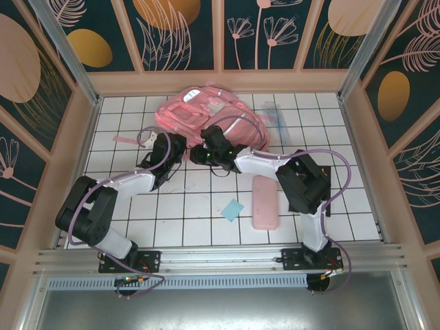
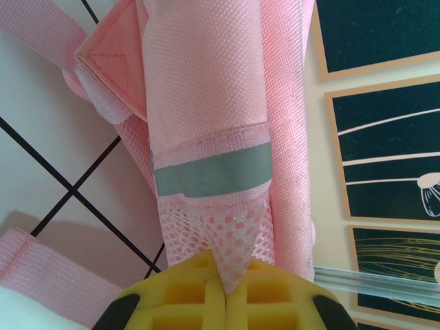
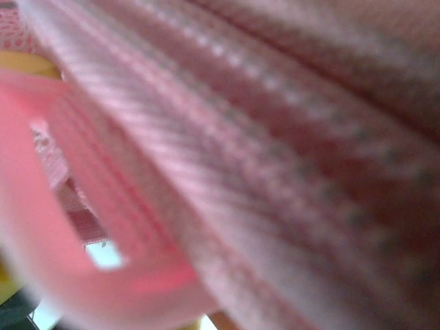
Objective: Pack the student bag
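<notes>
student bag [image 1: 206, 113]: soft, floppy, likely light; grip a seam.
left hand [image 2: 225, 292]: clamped on its mesh [image 2: 206, 234].
right hand [image 1: 201, 152]: at its near edge; state unclear.

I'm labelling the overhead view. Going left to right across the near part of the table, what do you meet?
In order: left arm's base → blue paper square → pink pencil case → right arm's base.

I count 1 pink backpack [image 1: 206, 113], 1 pink pencil case [image 1: 265, 201], 1 blue paper square [image 1: 232, 210], 1 clear packet [image 1: 273, 113], 2 arms: left arm [image 1: 130, 184], right arm [image 1: 275, 165].
</notes>
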Robot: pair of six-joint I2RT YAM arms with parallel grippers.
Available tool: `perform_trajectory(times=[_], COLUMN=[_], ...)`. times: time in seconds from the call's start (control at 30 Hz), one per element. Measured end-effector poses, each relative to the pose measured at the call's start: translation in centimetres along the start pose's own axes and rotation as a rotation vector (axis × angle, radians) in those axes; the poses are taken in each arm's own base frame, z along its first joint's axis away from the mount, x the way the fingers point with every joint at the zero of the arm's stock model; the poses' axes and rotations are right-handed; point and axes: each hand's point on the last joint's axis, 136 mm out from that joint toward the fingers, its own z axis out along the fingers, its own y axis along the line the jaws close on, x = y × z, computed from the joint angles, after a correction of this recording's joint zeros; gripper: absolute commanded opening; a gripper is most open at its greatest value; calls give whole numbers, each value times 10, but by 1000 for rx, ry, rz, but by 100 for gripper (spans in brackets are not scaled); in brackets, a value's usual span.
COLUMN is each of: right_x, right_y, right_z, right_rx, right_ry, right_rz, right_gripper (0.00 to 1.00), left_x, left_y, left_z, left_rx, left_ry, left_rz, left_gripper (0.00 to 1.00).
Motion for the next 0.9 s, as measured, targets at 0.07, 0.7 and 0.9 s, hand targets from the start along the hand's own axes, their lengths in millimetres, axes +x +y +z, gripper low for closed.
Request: perform_trajectory(times=[0.07,0.7,0.9], right_x=[0,18,29], right_y=[1,-27,-58], right_z=[0,-39,-65], right_rx=[-2,2,64], right_ry=[0,70,88], right_rz=[-3,-51,-40], right_gripper=[16,0,0], left_x=[0,-2,-10], left_y=[0,2,2], left_z=[-1,-3,0], left_rx=[1,-14,-25], left_ry=[1,-36,-51], left_rz=[1,83,104], left_gripper=[0,0,0])
